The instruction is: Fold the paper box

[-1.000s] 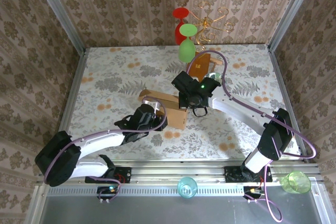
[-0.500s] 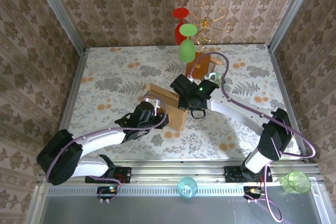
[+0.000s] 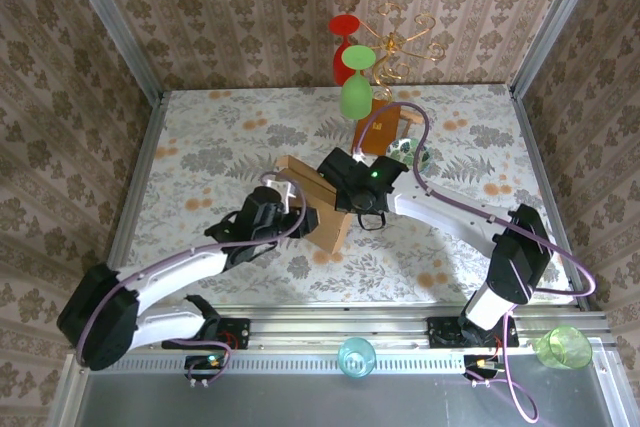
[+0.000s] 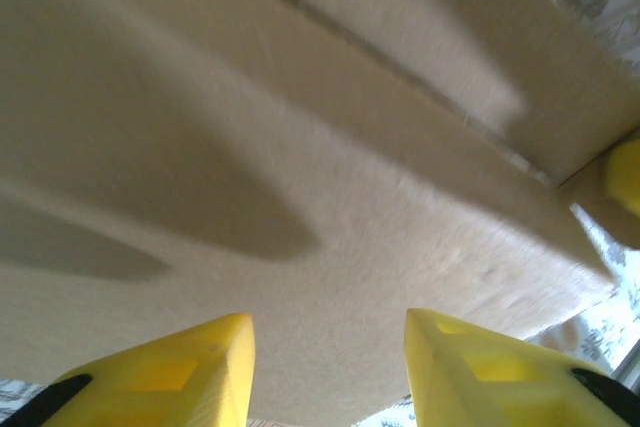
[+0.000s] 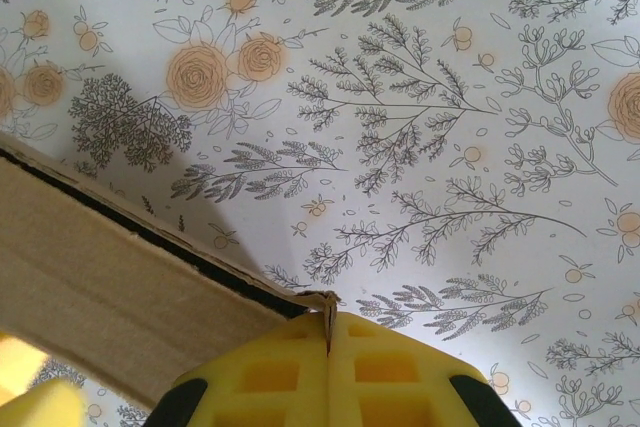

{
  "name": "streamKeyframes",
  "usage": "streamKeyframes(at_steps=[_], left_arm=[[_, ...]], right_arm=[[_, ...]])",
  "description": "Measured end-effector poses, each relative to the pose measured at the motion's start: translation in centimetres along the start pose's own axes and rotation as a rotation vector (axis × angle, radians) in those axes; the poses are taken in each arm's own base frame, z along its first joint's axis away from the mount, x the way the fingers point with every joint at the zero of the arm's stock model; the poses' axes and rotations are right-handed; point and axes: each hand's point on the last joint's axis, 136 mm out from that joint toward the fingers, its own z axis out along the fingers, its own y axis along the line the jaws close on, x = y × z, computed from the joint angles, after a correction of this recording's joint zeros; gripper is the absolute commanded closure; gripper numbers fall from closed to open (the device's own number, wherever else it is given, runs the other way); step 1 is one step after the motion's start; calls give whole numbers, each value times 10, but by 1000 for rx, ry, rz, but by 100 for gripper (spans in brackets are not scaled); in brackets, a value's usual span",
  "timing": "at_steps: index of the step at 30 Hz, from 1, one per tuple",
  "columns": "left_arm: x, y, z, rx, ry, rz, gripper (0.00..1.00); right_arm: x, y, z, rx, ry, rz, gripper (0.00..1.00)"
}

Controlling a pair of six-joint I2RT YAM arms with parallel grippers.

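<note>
One corner of the paper box (image 5: 100,257) is all the right jaws pinch; it could tear or slip if the spread left jaws shove the panel.

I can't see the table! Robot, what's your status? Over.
Left gripper open, facing the paper box. Right gripper shut on its corner. Brown board sits farther back, apart.
</note>
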Motion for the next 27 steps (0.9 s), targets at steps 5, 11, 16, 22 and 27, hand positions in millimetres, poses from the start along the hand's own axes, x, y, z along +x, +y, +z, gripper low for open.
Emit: streamKeyframes(at_steps=[5, 11, 16, 22, 27], left_arm=[[-15, 5, -23, -10, -30, -22, 51], [-25, 41, -53, -103, -38, -109, 46], [-51, 70, -81, -160, -123, -286, 55], [-44, 48, -71, -78, -58, -329, 53], [-39, 38, -68, -43, -107, -351, 52]], right_arm=[[0, 1, 2, 3, 2, -2, 100], [-3, 6, 2, -8, -5, -6, 100], [-7, 10, -1, -22, -14, -7, 100], [-9, 11, 1, -15, -18, -24, 100], [-11, 9, 1, -7, -25, -30, 100]])
